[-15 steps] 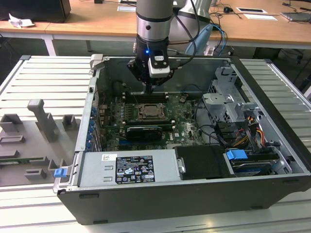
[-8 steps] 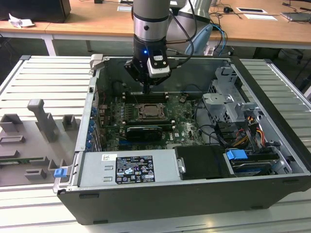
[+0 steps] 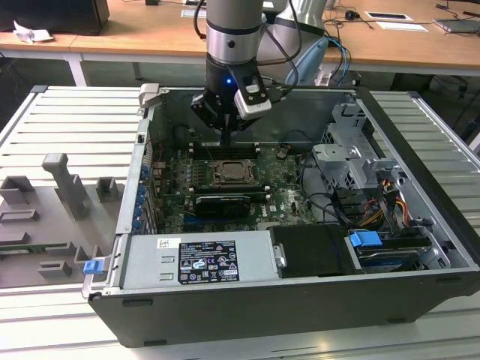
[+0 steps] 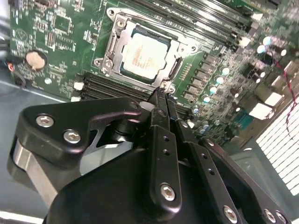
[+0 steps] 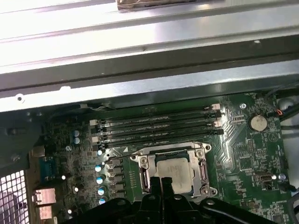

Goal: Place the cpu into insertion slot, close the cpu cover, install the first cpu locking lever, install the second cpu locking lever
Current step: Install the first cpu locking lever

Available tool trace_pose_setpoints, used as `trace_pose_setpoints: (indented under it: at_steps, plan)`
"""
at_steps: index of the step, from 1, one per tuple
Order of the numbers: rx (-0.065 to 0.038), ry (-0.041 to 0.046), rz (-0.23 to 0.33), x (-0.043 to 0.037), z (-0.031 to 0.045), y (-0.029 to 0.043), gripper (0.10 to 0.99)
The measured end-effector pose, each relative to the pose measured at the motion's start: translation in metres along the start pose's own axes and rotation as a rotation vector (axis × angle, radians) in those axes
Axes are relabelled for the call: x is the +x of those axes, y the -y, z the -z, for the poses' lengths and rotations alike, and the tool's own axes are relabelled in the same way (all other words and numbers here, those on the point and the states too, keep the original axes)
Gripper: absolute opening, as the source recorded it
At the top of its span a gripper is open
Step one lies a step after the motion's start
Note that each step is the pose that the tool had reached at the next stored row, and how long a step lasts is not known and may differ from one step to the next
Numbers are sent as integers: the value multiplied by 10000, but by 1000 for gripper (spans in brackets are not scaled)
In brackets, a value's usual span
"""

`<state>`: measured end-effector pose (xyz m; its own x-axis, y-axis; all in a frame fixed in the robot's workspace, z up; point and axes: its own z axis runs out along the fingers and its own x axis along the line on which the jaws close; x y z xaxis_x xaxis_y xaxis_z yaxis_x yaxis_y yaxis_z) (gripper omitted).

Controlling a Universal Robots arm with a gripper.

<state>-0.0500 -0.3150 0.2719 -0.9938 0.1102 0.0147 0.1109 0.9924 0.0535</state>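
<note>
The claw [image 4: 161,93] hangs with its two slim black fingers nearly closed, its tips just over the edge of the insertion slot [image 4: 112,44]. In that slot lies the cpu [image 4: 145,57], a flat square chip with a pale silvery-beige face, framed by the cpu cover [image 4: 184,46] lying flat around it. Long black memory slots [image 5: 156,128] run just beyond.

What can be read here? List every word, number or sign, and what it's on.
No text can be quoted.
Label on the power supply: print and symbols, too small to read.
cpu: faint marks on its face in the second wrist view, too blurred to read.
Board: white markings, too small to read.
Paper on the desk: no print can be made out.
</note>
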Motion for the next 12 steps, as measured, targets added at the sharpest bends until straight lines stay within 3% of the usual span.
trace_pose_setpoints:
  at_steps: [6, 10, 11, 12]
  plan:
    - [9, -37, 709, 15, -5, 2, 102]
    - [9, -19, 760, 121, -15, 14, 102]
    - [9, -8, 763, 163, -18, 19, 102]
    - [7, 13, 763, 254, -26, 30, 102]
